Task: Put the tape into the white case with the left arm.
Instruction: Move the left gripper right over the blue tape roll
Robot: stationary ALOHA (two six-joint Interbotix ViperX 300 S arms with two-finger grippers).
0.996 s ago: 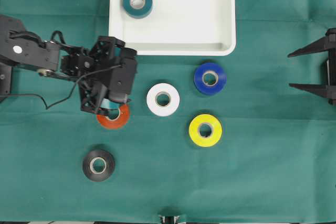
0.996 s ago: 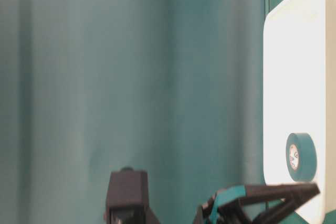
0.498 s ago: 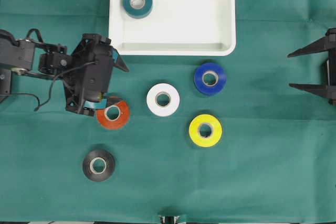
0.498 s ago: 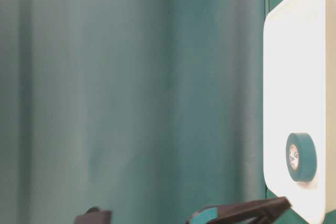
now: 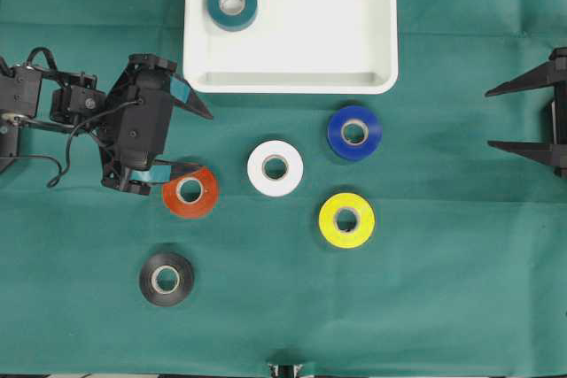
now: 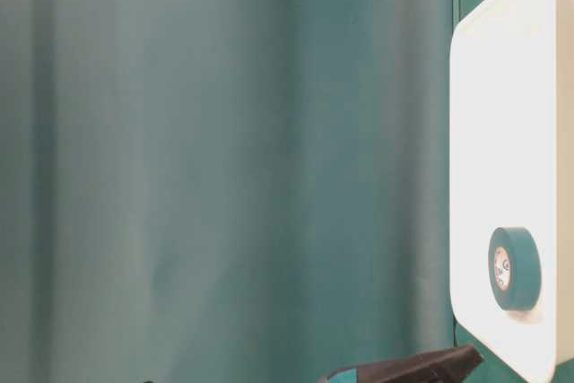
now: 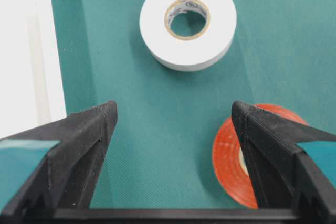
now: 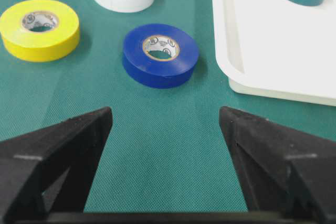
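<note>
While your left end effector (image 5: 188, 141) gapes empty beside the orange tape (image 5: 190, 193), bare worktop (image 5: 425, 307) separates it from the shallow white case (image 5: 291, 82)

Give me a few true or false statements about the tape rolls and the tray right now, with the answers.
1. A teal roll lies inside the white case. True.
2. The left gripper holds the orange roll. False: its jaws stand open and empty beside that roll.
3. The blue roll sits in the case. False: it lies on the green cloth below the rim.
4. The white roll lies between the orange and blue rolls. True.
5. The right gripper is open. True.
</note>
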